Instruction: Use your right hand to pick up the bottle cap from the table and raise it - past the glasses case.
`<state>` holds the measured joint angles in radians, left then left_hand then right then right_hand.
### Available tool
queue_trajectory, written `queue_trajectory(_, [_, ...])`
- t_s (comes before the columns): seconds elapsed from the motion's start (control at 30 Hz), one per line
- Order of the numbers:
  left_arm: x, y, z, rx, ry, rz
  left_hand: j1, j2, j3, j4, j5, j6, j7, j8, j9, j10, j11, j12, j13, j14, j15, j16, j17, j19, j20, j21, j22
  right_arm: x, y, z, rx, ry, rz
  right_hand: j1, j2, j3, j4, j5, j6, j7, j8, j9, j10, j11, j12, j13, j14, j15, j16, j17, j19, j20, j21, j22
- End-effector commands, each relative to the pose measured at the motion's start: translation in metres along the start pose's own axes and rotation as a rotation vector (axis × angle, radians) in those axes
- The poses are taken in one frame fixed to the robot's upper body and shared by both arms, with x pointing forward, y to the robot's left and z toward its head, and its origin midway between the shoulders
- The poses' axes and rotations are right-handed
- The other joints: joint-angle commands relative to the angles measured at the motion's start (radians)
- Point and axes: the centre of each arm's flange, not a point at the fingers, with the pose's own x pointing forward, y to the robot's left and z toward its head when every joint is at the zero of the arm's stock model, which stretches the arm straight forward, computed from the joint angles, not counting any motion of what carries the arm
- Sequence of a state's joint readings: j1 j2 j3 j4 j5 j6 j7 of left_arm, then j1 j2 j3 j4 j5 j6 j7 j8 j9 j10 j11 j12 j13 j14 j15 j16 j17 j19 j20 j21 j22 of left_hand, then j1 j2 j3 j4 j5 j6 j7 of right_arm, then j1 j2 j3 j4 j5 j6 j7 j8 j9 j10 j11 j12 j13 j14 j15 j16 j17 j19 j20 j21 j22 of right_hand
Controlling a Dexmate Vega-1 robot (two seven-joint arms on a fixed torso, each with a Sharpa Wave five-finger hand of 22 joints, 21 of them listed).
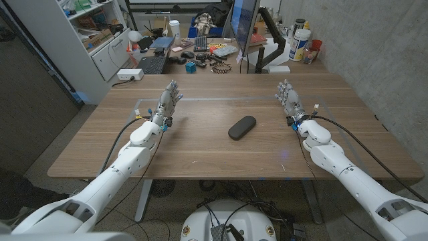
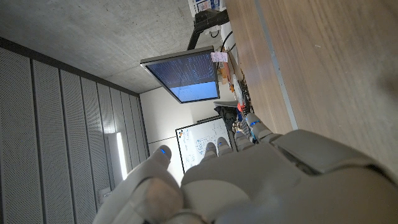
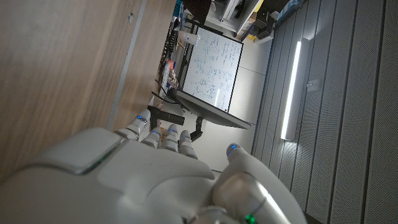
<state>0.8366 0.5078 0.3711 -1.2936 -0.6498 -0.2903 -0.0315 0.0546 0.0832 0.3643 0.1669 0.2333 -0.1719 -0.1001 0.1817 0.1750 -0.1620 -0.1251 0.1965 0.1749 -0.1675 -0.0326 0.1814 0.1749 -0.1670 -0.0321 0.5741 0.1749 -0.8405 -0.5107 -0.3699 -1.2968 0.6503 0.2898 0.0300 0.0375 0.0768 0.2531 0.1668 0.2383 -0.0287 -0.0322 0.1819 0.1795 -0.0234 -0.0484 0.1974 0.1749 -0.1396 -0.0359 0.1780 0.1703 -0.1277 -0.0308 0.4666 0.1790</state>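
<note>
A dark oval glasses case (image 1: pixel 242 127) lies on the wooden table (image 1: pixel 221 157) near its middle. A small pale connector, not the bottle cap, sits on my right wrist; the right wrist view shows a small pale spot (image 3: pixel 131 17) on the wood ahead of the fingers. My right hand (image 1: pixel 290 99) is at the table's right side, fingers apart and pointing away, holding nothing, well right of the case. My left hand (image 1: pixel 168 101) is likewise open on the left side. The wrist views show the backs of the left hand (image 2: pixel 249 180) and the right hand (image 3: pixel 143 174).
Thin pale lines (image 1: pixel 200 99) mark a rectangle on the tabletop. Behind the table a second desk carries a monitor (image 1: pixel 244 27), a laptop (image 1: pixel 155 61), bottles (image 1: pixel 300 44) and small clutter. A white shelf unit (image 1: pixel 80 33) stands at the back left.
</note>
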Motion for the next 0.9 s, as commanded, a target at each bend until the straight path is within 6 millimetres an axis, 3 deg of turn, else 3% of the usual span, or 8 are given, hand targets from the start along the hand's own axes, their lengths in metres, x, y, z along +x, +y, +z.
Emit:
queue_trajectory(0.03, [0.001,0.0,-0.003,-0.006,0.001,-0.001,-0.001,0.067,0.005,0.0,0.004,-0.041,-0.003,0.004,0.004,-0.011,0.0,0.004,0.004,-0.061,-0.094,0.004,0.003,-0.073,-0.136,0.005,0.005,-0.003,-0.004,0.0,-0.029,0.006,0.003,-0.001,0.09,0.012,0.0,0.004,0.005,-0.015,0.008,0.002,0.008,0.011,0.007,0.005,0.017,-0.036,0.011,0.004,0.033,-0.119,0.015,0.004])
queue_trajectory(0.1, [0.001,0.0,-0.003,-0.006,0.002,-0.001,-0.001,0.067,0.005,0.0,0.004,-0.041,-0.003,0.004,0.004,-0.01,0.001,0.004,0.004,-0.061,-0.094,0.004,0.003,-0.073,-0.136,0.005,0.005,-0.004,-0.004,0.001,-0.032,0.005,0.006,-0.002,0.084,0.012,-0.001,0.002,0.01,-0.024,0.01,0.002,0.012,0.019,0.008,0.005,0.039,-0.016,0.016,0.004,0.055,-0.103,0.022,0.007])
queue_trajectory(0.2, [0.001,0.0,-0.004,-0.006,0.003,-0.003,-0.001,0.067,0.005,0.0,0.004,-0.042,-0.002,0.003,0.004,-0.012,0.001,0.003,0.004,-0.061,-0.094,0.004,0.003,-0.073,-0.134,0.004,0.005,-0.006,-0.006,0.003,-0.033,0.001,0.01,0.018,0.065,0.016,-0.021,-0.001,0.02,-0.03,0.012,0.004,0.033,0.034,0.015,0.006,0.069,-0.001,0.016,-0.001,0.082,-0.056,0.029,0.011])
queue_trajectory(0.27, [0.002,0.0,-0.004,-0.006,0.004,-0.005,-0.001,0.067,0.005,0.0,0.004,-0.042,-0.001,0.004,0.004,-0.012,0.002,0.003,0.004,-0.06,-0.093,0.004,0.003,-0.072,-0.134,0.003,0.005,-0.007,-0.007,0.004,-0.052,-0.004,0.006,0.036,0.054,0.02,-0.037,-0.008,0.027,-0.034,0.013,0.005,0.051,0.051,0.02,0.007,0.103,0.04,0.018,-0.001,0.087,-0.023,0.028,0.013])
queue_trajectory(0.37, [0.002,-0.001,-0.004,-0.006,0.004,-0.009,-0.001,0.066,0.005,0.0,0.004,-0.042,0.0,0.004,0.004,-0.009,0.005,0.003,0.004,-0.06,-0.092,0.004,0.003,-0.072,-0.133,0.002,0.005,-0.009,-0.009,0.01,-0.11,-0.009,0.018,0.052,0.038,0.02,-0.053,-0.016,0.045,-0.031,0.018,0.005,0.07,0.071,0.025,0.008,0.13,0.07,0.02,-0.001,0.091,0.008,0.027,0.014])
queue_trajectory(0.53, [0.004,-0.001,-0.005,-0.006,0.005,-0.012,-0.001,0.066,0.005,0.0,0.004,-0.039,0.0,0.005,0.004,-0.009,0.005,0.003,0.004,-0.059,-0.091,0.004,0.003,-0.071,-0.131,0.001,0.005,-0.013,-0.014,0.021,-0.206,-0.015,0.032,0.065,0.034,0.024,-0.065,-0.02,0.056,-0.03,0.021,0.006,0.085,0.08,0.029,0.009,0.139,0.076,0.019,0.0,0.089,0.02,0.023,0.014])
queue_trajectory(0.9, [0.005,0.001,-0.006,-0.007,0.006,-0.016,-0.001,0.064,0.006,-0.001,0.004,-0.033,0.0,0.008,0.005,-0.005,0.009,0.004,0.004,-0.056,-0.088,0.005,0.003,-0.069,-0.126,-0.002,0.005,-0.021,-0.021,0.041,-0.391,-0.022,0.06,0.088,0.037,0.034,-0.082,-0.027,0.082,-0.031,0.027,0.006,0.096,0.076,0.031,0.009,0.155,0.081,0.018,0.0,0.085,0.032,0.017,0.013])
